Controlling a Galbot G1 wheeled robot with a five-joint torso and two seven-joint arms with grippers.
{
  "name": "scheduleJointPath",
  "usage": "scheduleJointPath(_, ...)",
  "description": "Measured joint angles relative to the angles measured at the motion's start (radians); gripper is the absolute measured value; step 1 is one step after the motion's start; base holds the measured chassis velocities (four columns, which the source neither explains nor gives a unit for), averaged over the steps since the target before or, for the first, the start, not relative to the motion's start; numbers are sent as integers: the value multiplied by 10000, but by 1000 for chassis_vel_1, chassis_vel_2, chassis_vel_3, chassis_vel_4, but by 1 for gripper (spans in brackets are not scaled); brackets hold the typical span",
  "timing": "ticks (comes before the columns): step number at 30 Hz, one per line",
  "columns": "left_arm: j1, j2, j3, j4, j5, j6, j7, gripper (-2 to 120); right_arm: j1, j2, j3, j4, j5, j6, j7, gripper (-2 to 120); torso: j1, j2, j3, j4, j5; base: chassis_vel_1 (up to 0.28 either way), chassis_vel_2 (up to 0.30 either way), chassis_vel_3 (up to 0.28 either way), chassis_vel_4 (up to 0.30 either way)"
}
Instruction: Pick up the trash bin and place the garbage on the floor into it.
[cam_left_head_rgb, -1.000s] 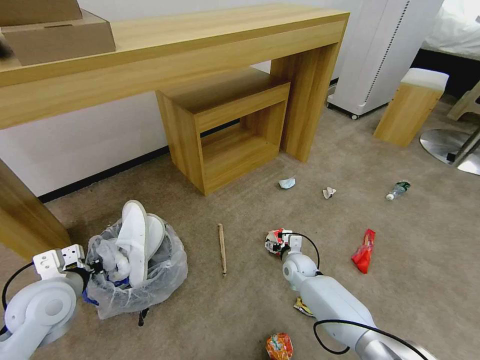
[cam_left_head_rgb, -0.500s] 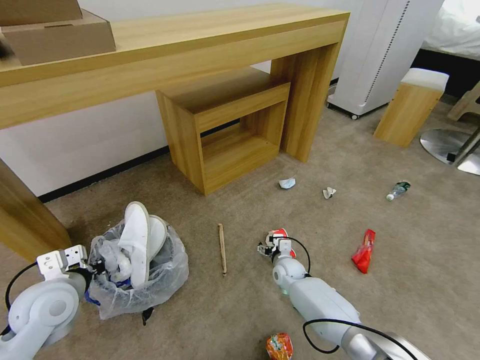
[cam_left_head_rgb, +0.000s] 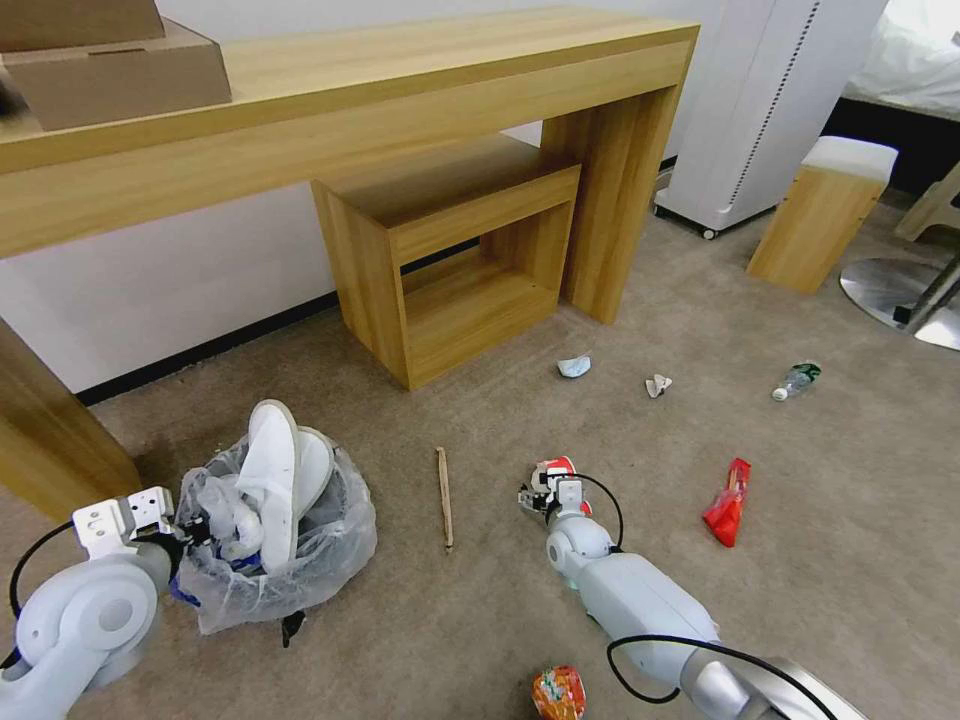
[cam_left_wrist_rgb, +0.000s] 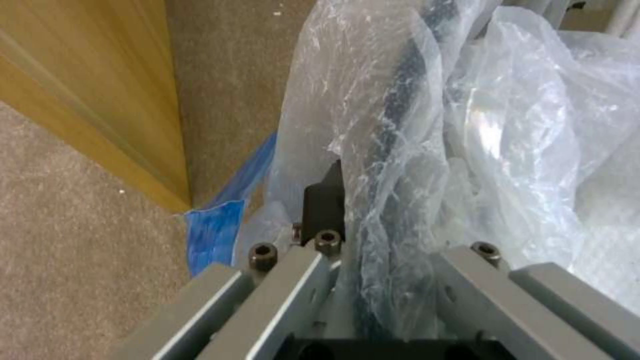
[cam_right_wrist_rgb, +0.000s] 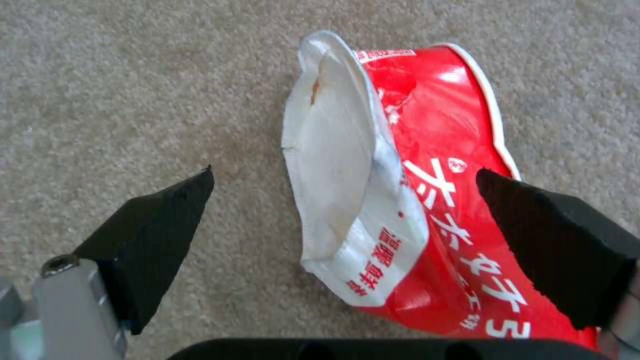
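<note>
The trash bin (cam_left_head_rgb: 300, 560), lined with a crinkled clear bag, is at my near left on the beige floor (cam_left_head_rgb: 450, 620), and two white slippers (cam_left_head_rgb: 272, 478) stick out of it. My left gripper (cam_left_head_rgb: 188, 533) is shut on its rim. In the left wrist view the dark rim (cam_left_wrist_rgb: 400, 105) and plastic run between the fingers (cam_left_wrist_rgb: 323, 205). My right gripper (cam_left_head_rgb: 543, 492) hangs open just over a crumpled red-and-white paper cup. The right wrist view has that cup (cam_right_wrist_rgb: 407, 200) lying between the two black fingertips (cam_right_wrist_rgb: 167, 235). More garbage lies around: a wooden stick (cam_left_head_rgb: 444, 498), a red wrapper (cam_left_head_rgb: 728, 502) and an orange wrapper (cam_left_head_rgb: 558, 692).
A blue wad (cam_left_head_rgb: 574, 366), a white tissue (cam_left_head_rgb: 657, 384) and a clear bottle (cam_left_head_rgb: 796, 380) lie farther off. A wooden desk (cam_left_head_rgb: 400, 90) with a low shelf unit (cam_left_head_rgb: 455, 260) stands ahead. Its leg (cam_left_head_rgb: 50, 440) is close to the bin. A stool (cam_left_head_rgb: 822, 210) and a chair base (cam_left_head_rgb: 900, 290) stand at right.
My right gripper moved a little to the left over the red-and-white paper cup, then held still. The bin and left gripper have barely shifted.
</note>
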Motion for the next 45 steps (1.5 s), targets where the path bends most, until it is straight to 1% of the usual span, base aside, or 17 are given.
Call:
scheduleJointPath(15,17,63,5,14,-17,-24,66,0,-189,-44,208,21,-163,79,79,100,0,0,-1,2,0,0,0,0,0)
scheduleJointPath(17,13,64,11,14,-20,-27,67,0,-205,-55,230,43,-174,76,117,97,0,0,0,1,0,0,0,0,0)
scheduleJointPath(20,15,62,27,14,-21,-34,67,0,-263,-107,276,148,-183,65,165,85,0,0,0,1,0,0,0,0,0)
scheduleJointPath(21,15,62,27,14,-21,-34,67,0,-263,-107,276,148,-183,65,165,85,0,0,0,1,0,0,0,0,0)
scheduleJointPath(24,20,44,45,14,-9,-36,74,0,-296,-119,297,228,-197,63,194,69,0,0,0,1,0,0,0,0,0)
scheduleJointPath(26,20,45,49,14,-6,-36,77,0,-296,-116,307,230,-201,63,195,66,0,1,-1,1,0,0,0,0,0)
scheduleJointPath(29,25,100,43,-4,-6,-44,83,0,-310,-99,317,259,-231,78,182,51,0,0,0,1,0,0,0,0,0)
scheduleJointPath(30,25,100,43,-4,-6,-44,83,0,-310,-99,317,259,-231,78,182,51,0,0,0,1,0,0,0,0,0)
scheduleJointPath(32,34,144,19,-29,-18,-54,84,0,-325,-95,326,293,-261,132,152,43,0,0,0,1,0,0,0,0,0)
scheduleJointPath(33,34,163,3,-38,-26,-63,90,0,-328,-87,332,312,-263,145,144,36,0,0,0,1,0,0,0,0,0)
scheduleJointPath(35,29,174,-6,-39,-36,-73,94,0,-329,-82,336,331,-279,161,140,34,0,1,-1,1,0,0,0,0,0)
scheduleJointPath(38,17,198,-15,-44,-52,-80,107,0,-354,-104,342,506,-299,171,138,19,0,0,-1,1,0,0,0,0,0)
scheduleJointPath(39,17,198,-15,-44,-52,-80,107,0,-354,-104,342,506,-299,171,138,19,0,0,-1,1,0,0,0,0,0)
scheduleJointPath(41,10,198,-15,-47,-54,-81,113,0,-374,-126,342,595,-300,174,138,9,0,1,-1,1,0,0,0,0,0)
scheduleJointPath(43,7,199,-15,-46,-54,-82,119,0,-380,-130,342,603,-299,177,139,6,0,0,-1,1,0,0,0,0,0)
scheduleJointPath(44,3,202,-15,-44,-54,-83,132,0,-387,-134,342,605,-299,194,139,0,0,0,0,1,0,0,0,0,0)
scheduleJointPath(45,0,208,-14,-39,-54,-83,139,0,-389,-137,342,607,-299,201,139,0,0,0,0,1,0,0,0,0,0)
